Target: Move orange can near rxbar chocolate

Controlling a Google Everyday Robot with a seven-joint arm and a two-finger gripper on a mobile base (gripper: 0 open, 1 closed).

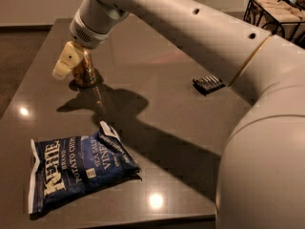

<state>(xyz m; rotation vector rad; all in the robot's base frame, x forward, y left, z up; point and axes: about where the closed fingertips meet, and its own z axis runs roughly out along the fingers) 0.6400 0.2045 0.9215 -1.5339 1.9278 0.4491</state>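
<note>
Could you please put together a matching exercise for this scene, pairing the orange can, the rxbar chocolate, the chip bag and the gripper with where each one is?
Things:
1. orange can
2. rxbar chocolate
3. blue Kettle chip bag
4. gripper

Places:
A. lying flat at the near left of the table
B. at the end of the arm, down at the can's left side
C. standing upright at the table's far left
D. lying on the table's right part, close beside the arm

Pairs: 1-C, 2-D, 3-A, 4-B.
</note>
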